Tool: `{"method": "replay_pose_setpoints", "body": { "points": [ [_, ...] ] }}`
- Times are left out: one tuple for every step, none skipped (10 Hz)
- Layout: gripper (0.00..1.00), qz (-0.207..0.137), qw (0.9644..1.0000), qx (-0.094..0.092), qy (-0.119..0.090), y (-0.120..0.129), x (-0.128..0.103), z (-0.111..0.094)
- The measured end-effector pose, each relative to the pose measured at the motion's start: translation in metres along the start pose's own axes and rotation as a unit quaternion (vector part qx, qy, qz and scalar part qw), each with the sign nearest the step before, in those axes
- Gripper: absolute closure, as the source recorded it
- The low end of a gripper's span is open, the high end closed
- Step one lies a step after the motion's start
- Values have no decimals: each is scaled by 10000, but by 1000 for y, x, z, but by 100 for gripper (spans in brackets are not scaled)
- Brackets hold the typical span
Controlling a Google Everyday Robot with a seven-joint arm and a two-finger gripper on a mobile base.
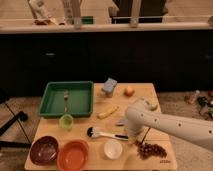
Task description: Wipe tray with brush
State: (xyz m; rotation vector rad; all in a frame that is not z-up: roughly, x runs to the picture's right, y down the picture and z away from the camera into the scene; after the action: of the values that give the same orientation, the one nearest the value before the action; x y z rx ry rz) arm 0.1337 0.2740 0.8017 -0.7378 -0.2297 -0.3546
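The green tray (80,96) lies at the table's back left with a metal fork (65,100) in it. The brush (102,133) lies flat on the wooden table in front of the tray. Its black bristle head points left and the dark end of its white handle points right. My white arm reaches in from the right. My gripper (125,130) is at the arm's end, right by the dark end of the brush handle. The arm's bulk covers the place where it meets the handle.
A small green cup (66,122) stands just in front of the tray. A maroon bowl (44,150), an orange bowl (73,155) and a white bowl (113,148) line the front edge. Grapes (150,149), a banana (108,112), a blue sponge (110,86) and an orange fruit (129,91) lie around.
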Motion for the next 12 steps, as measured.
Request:
{"method": "replay_pose_setpoints", "body": {
  "points": [
    [29,8,10000,15,-23,0,0,-1],
    [23,9,10000,39,-46,-2,-2,-3],
    [20,5,10000,57,-71,-6,-4,-4],
    [20,24,9999,70,-98,-9,-4,-5],
    [20,49,9999,77,-123,-10,-4,-6],
    [20,69,9999,65,-141,-12,-5,-7],
    [20,104,9998,51,-158,-14,-7,-8],
    [20,147,9997,55,-180,-17,-10,-8],
    [20,220,9995,64,-200,-20,-13,-9],
    [20,335,9992,79,-220,-23,-17,-11],
    [20,430,9987,127,-251,-26,-20,-12],
    [20,522,9981,160,-279,-28,-24,-13]
  ]
}}
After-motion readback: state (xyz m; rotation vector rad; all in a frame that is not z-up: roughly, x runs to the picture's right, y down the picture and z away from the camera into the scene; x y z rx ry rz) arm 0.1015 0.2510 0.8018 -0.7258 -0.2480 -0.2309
